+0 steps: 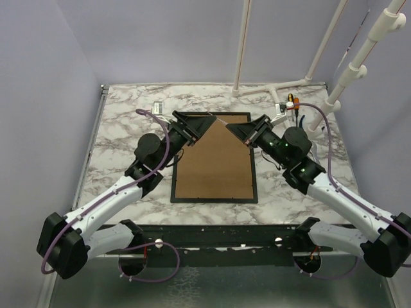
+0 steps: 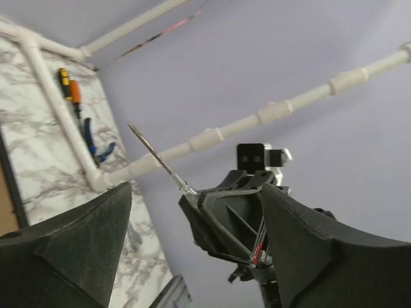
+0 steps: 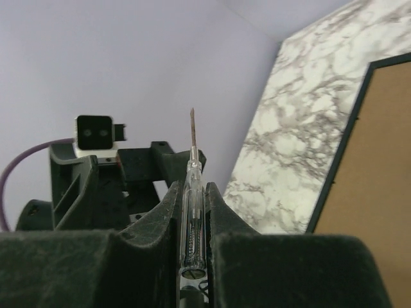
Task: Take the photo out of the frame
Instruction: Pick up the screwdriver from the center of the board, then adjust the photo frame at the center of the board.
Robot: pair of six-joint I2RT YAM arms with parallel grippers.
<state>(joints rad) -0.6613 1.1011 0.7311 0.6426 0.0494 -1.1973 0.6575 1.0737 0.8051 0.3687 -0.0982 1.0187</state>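
Note:
The frame (image 1: 214, 200) lies face down on the marble table, brown back (image 3: 379, 192) up, thin black border around it. The photo is hidden under that back. Both grippers hover over the frame's far edge, facing each other. My right gripper (image 1: 243, 131) (image 3: 192, 192) is shut on a clear-handled screwdriver (image 3: 193, 218) whose thin shaft (image 2: 154, 154) points toward the left arm. My left gripper (image 1: 204, 125) (image 2: 196, 189) stands open, its fingers on either side of the right gripper's tips with nothing held.
A yellow-and-black screwdriver (image 2: 70, 90), an orange one and blue-handled pliers (image 2: 96, 144) lie at the back right corner (image 1: 292, 102). A white pipe stand (image 1: 276, 90) runs along the back edge.

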